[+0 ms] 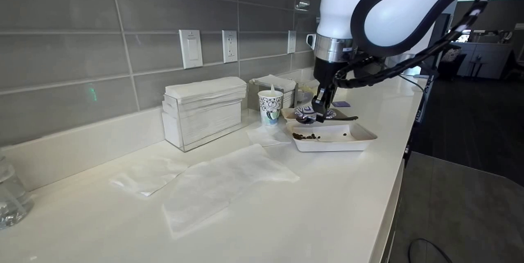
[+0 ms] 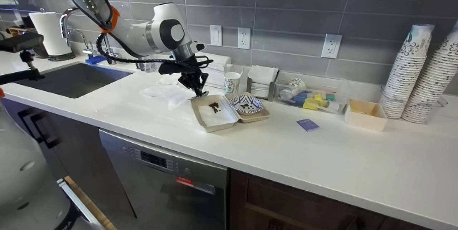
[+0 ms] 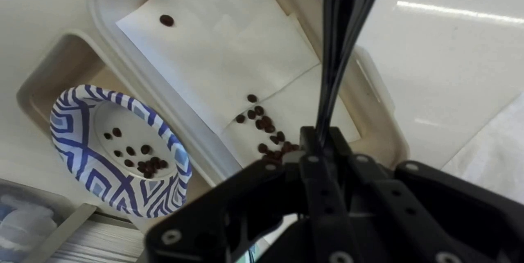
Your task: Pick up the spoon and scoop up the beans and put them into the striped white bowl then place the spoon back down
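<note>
And here we have our white, rounded robot arm (image 2: 132, 34) with black trim, slanting down in both exterior views, a black braided cable (image 1: 376, 79) sagging alongside. Below its silver metal wrist collar (image 1: 333, 48), we see the black, many-linked pincer (image 3: 323, 135) pointing downward, two narrow fingers (image 3: 308, 137) clamped tight!

Thin straight black spoon (image 3: 335, 50): glossy, smooth handle, metal or plastic unclear. Shallow round blue-striped white bowl (image 3: 73, 132): looks like paper, smooth. Off-white rectangular box (image 1: 331, 146): matt, moulded-fibre look; flat white paper sheets (image 3: 229, 50) in it, smooth, matt. Loose white napkins (image 1: 229, 177): soft-looking thin paper, lightly creased, matt. White flat countertop (image 2: 340, 151): smooth, polished, reflective. Long grey rectangular wall tiles (image 2: 297, 1): glossy. Silver boxy dishwasher (image 2: 168, 194): metal, satin sheen. Black angular fingers (image 3: 315, 177): mostly matt.
</note>
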Available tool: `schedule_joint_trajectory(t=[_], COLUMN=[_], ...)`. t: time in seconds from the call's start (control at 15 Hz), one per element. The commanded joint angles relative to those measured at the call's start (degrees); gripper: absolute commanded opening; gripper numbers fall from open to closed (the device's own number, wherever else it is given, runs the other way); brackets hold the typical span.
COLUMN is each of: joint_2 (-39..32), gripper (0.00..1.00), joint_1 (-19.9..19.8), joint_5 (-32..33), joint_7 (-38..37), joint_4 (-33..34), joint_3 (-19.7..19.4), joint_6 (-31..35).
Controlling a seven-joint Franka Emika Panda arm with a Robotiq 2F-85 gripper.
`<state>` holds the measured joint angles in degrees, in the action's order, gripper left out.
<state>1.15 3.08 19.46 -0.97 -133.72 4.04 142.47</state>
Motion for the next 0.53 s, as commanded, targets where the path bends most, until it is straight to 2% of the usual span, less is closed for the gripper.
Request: schedule_joint_trajectory(t=[0.0,0.2,0.47], joint_2=[-0.2,-0.6,-2.0], gripper=[0.02,0.02,0.02], joint_1=[-0.4,-0.8,-0.9], joint_5=[4.3,8.4,11.5], joint_7=[-7.2,-13.4,-17.6], joint_4=[1.1,1.7,2.6], joint_3=[-0.4,-0.8,-1.0], joint_6=[-3.6,-6.8,-10.8])
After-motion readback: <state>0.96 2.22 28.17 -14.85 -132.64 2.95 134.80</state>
